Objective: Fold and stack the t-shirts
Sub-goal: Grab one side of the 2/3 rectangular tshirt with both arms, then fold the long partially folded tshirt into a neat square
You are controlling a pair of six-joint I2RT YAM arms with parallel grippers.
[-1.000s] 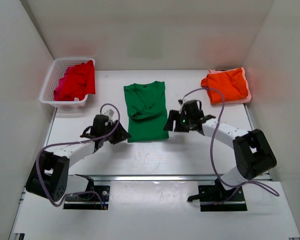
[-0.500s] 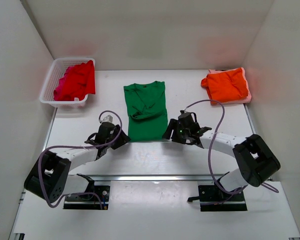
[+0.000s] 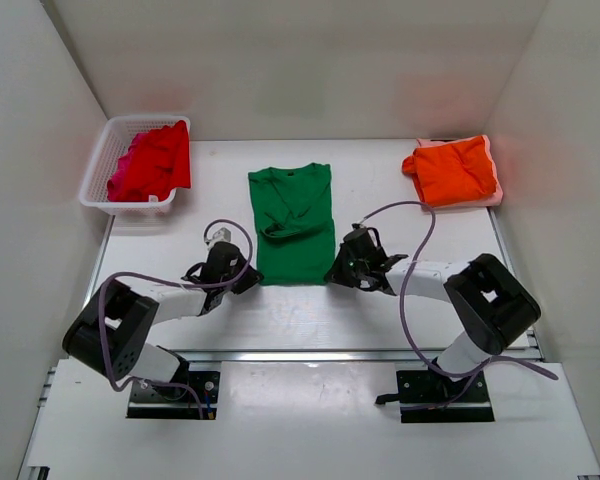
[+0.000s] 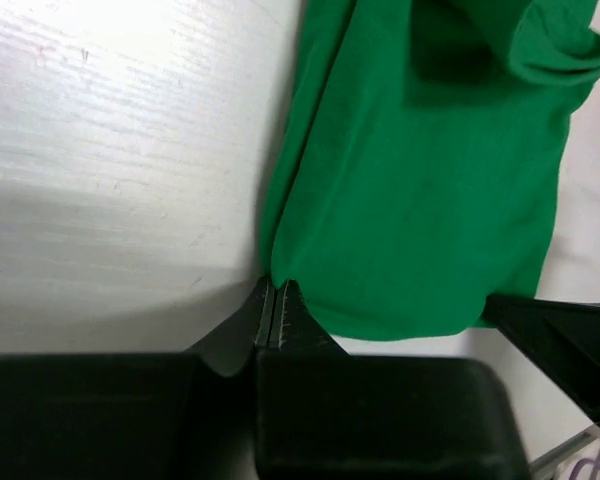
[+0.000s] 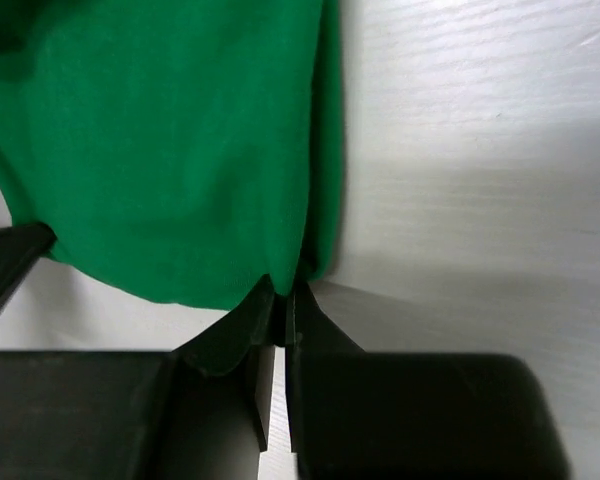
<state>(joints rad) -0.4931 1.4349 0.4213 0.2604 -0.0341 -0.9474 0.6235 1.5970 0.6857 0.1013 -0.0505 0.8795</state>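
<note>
A bright green t-shirt (image 3: 292,215) lies flat mid-table, folded into a long strip with its hem toward the arms. My left gripper (image 3: 250,278) is down at the hem's left corner. In the left wrist view its tips (image 4: 276,285) are shut on the edge of the green cloth (image 4: 430,180). My right gripper (image 3: 332,275) is at the hem's right corner, and in the right wrist view it (image 5: 285,290) is shut on the green cloth (image 5: 170,140). An orange t-shirt (image 3: 455,170) lies folded at the back right. A red t-shirt (image 3: 160,160) and a magenta one (image 3: 123,178) fill the basket.
The white lattice basket (image 3: 105,150) stands at the back left corner. A pink layer (image 3: 494,192) shows under the orange shirt. White walls close in the table on three sides. The other arm's finger shows at each wrist view's edge (image 4: 550,340) (image 5: 5,265).
Both arms have come down and inward to the green shirt's near hem. Their jaws, open before, have shut on its two corners.
</note>
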